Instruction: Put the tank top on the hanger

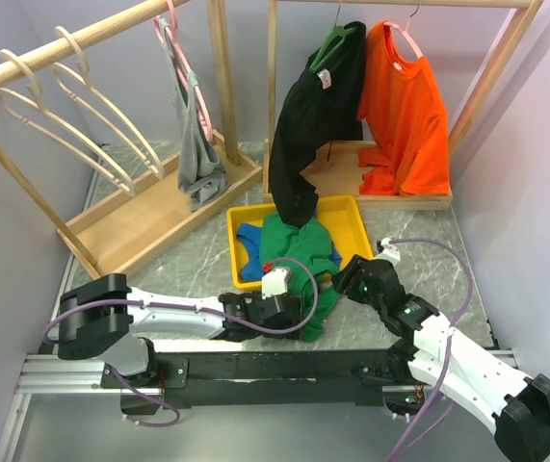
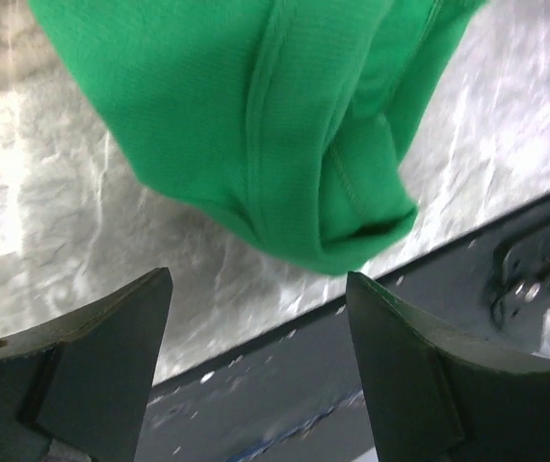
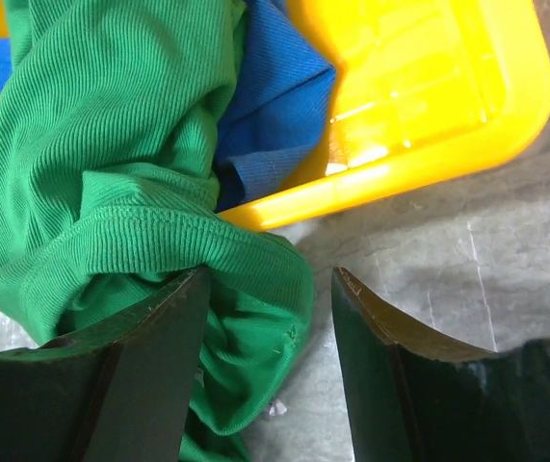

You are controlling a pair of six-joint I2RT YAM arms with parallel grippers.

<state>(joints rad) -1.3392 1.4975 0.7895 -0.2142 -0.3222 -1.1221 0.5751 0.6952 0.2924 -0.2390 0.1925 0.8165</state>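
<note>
The green tank top (image 1: 299, 245) lies bunched in the yellow tray (image 1: 352, 217) and spills over its front rim onto the table. Two light wooden hangers (image 1: 82, 106) hang on the left rack's rail, far from both grippers. My left gripper (image 1: 301, 308) is open and empty at the fabric's lowest fold. In the left wrist view the tank top (image 2: 255, 125) ends just beyond the open gripper (image 2: 257, 279). My right gripper (image 1: 340, 281) is open. In the right wrist view it (image 3: 270, 274) straddles a hem fold of the tank top (image 3: 111, 144).
A blue garment (image 1: 248, 238) lies under the green one in the tray (image 3: 448, 125). A grey top on a pink hanger (image 1: 197, 144), a black garment (image 1: 313, 125) and an orange shirt (image 1: 405, 115) hang on the racks. The black rail (image 2: 352, 366) runs along the table's near edge.
</note>
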